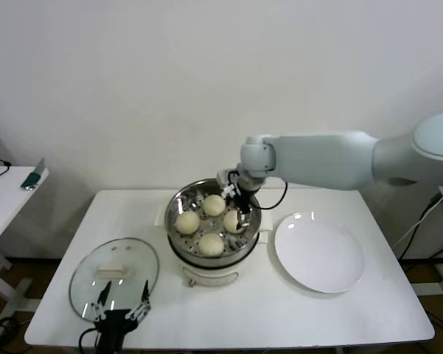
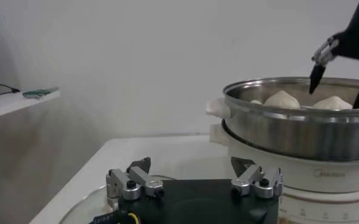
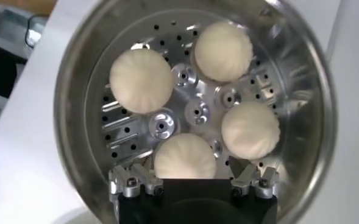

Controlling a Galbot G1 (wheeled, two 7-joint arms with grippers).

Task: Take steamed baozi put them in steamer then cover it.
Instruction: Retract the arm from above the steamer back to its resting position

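With all four buns [image 1: 211, 243] sitting in the steamer [image 1: 178, 202], the right claw [image 1: 240, 209] hangs open just over them, while the left claw [image 1: 122, 308] waits open beside the lid [image 1: 85, 280].

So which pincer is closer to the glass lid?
The left pincer. It sits open at the near edge of the lid, which lies flat on the table. The right pincer is open over the buns inside the steamer, farther off.
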